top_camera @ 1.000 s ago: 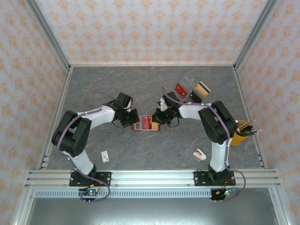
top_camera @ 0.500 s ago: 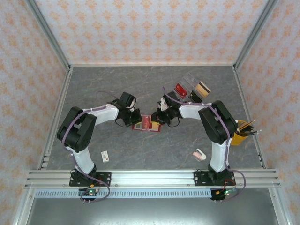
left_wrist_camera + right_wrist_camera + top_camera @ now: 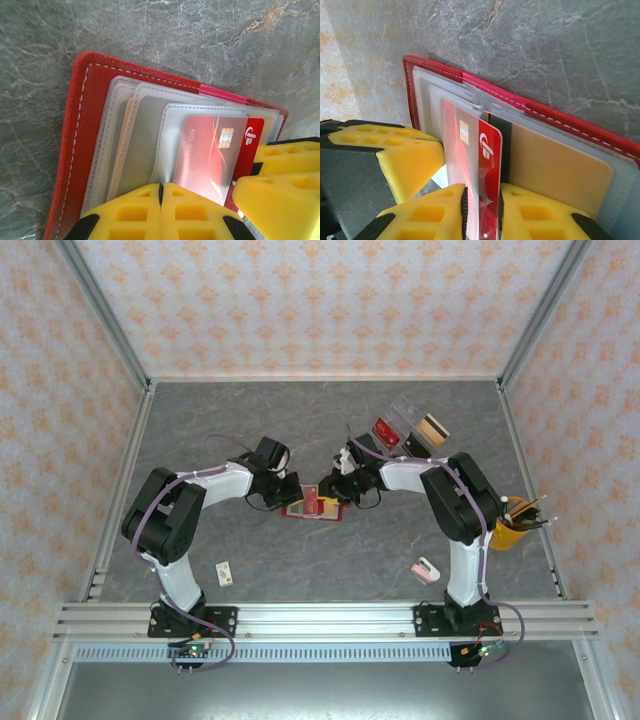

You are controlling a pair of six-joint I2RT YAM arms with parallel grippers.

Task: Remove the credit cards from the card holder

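Near the front-left corner of the table [image 3: 200, 430], a small white card [image 3: 225, 572] lies well apart from the work. The left gripper [image 3: 160, 189] is closed, finger against finger with nothing between them. Its tips rest on the left half of the card holder [image 3: 75, 130], which lies open and flat around the middle of the table.

Over the last second the left arm has swung its elbow inward and its gripper has edged a little to the right, onto the holder. I judge that it is pinning the holder down. The holder itself has not shifted.

Its clear pockets hold a red card [image 3: 487, 145], one end poking out of its pocket, and a tan card [image 3: 560, 167], fully tucked into the right half.

The right gripper [image 3: 482, 210] was shut a second ago. Its jaws now stand a narrow slot apart, and the free end of the red card leans across that slot. I cannot tell whether the pads press on it yet.

So the pull has not begun and no card is out. The jaws need to close on the red card and draw it out while the left gripper keeps the holder flat.

Towards the back-right corner sits a clear tray [image 3: 405, 407], and by the right edge a yellow cup [image 3: 512, 530].
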